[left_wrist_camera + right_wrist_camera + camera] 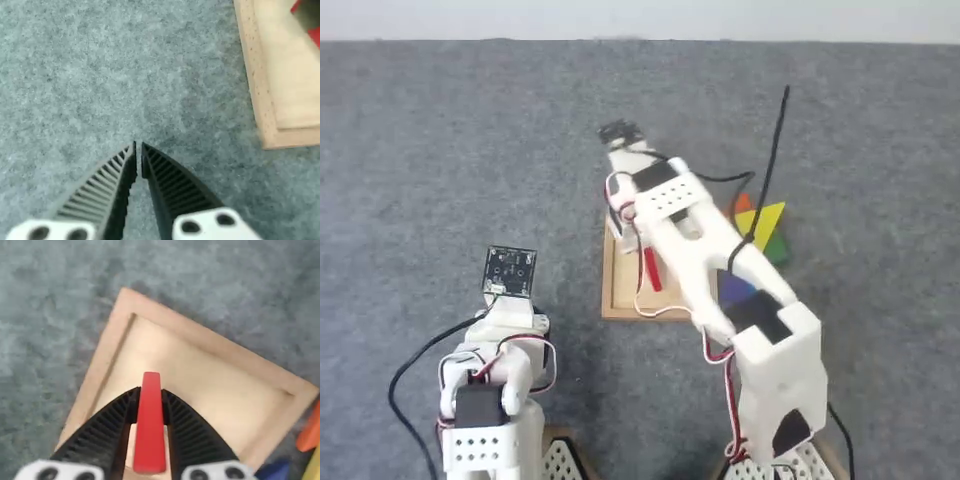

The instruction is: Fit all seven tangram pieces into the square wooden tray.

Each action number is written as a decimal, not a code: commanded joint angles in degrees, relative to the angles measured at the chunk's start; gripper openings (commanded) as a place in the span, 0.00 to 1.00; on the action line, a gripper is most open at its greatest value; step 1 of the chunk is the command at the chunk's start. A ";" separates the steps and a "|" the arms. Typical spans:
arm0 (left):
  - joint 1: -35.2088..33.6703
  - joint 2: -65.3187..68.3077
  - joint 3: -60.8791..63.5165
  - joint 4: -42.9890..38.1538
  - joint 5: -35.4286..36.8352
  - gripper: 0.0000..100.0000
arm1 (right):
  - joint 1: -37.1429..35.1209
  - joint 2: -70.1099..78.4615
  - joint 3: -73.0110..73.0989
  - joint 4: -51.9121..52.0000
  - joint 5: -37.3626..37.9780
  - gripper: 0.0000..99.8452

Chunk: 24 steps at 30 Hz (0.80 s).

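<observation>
Right wrist view: your right gripper (149, 393) clamps the red piece (150, 440) over the tray (210, 385); your left gripper (138, 149) hangs closed above the tabletop (100, 75).

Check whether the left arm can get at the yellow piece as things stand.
Probably not. The yellow piece lies past the tray, and the right arm, its pincer shut on the red piece, stretches over the tray in between.

A grey mat (470, 130) with a fuzzy, mottled nap is covering the whole tabletop, reaching to the left, right and near edges in the high view. A pale strip (640, 18) is running along the mat's far edge, plain and unmarked, looking like wall.
</observation>
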 commanded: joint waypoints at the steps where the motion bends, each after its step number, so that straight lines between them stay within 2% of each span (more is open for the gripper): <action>1: 0.35 -0.97 -0.57 0.18 -0.09 0.02 | -1.27 -1.19 -3.69 -1.27 2.46 0.07; 4: 0.35 -0.97 -0.57 0.18 -0.09 0.02 | -2.86 -1.01 -3.69 -1.27 3.25 0.12; 9: 0.35 -0.97 -0.57 0.18 -0.09 0.02 | -3.56 -1.27 -3.69 -0.92 3.25 0.09; 24: 0.35 -0.97 -0.57 0.18 -0.09 0.02 | 5.85 -8.75 -2.46 3.47 3.34 0.09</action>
